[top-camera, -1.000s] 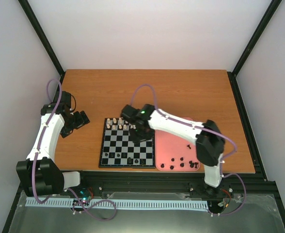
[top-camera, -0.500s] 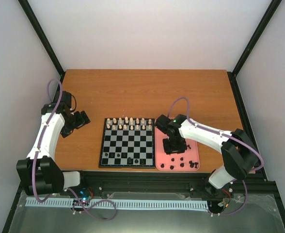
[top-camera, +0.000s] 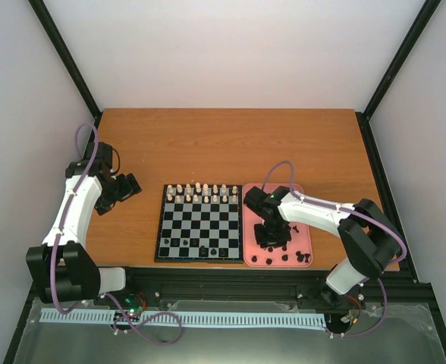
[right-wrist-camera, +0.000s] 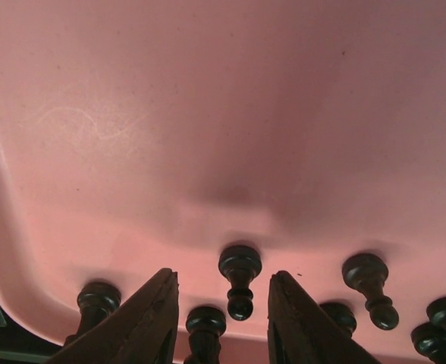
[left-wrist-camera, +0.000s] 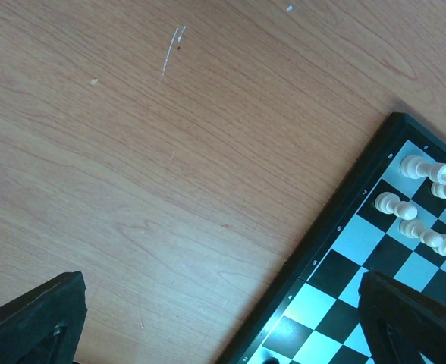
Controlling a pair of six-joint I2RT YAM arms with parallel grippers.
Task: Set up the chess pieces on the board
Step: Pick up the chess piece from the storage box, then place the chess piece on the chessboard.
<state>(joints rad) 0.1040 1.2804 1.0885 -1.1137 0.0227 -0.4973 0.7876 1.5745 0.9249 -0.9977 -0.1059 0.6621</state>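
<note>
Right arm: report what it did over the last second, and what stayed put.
The right gripper swung from over the far right squares of the black-and-grey chessboard to the pink rounded tray and dropped low. Its open jaws now flank one tiny black chess piece, not gripped. The left gripper, the board and the cream-white pieces kept their places.

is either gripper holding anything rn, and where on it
Nothing is held. The right gripper stands open around a black piece, untouched; the left gripper is open, empty.
</note>
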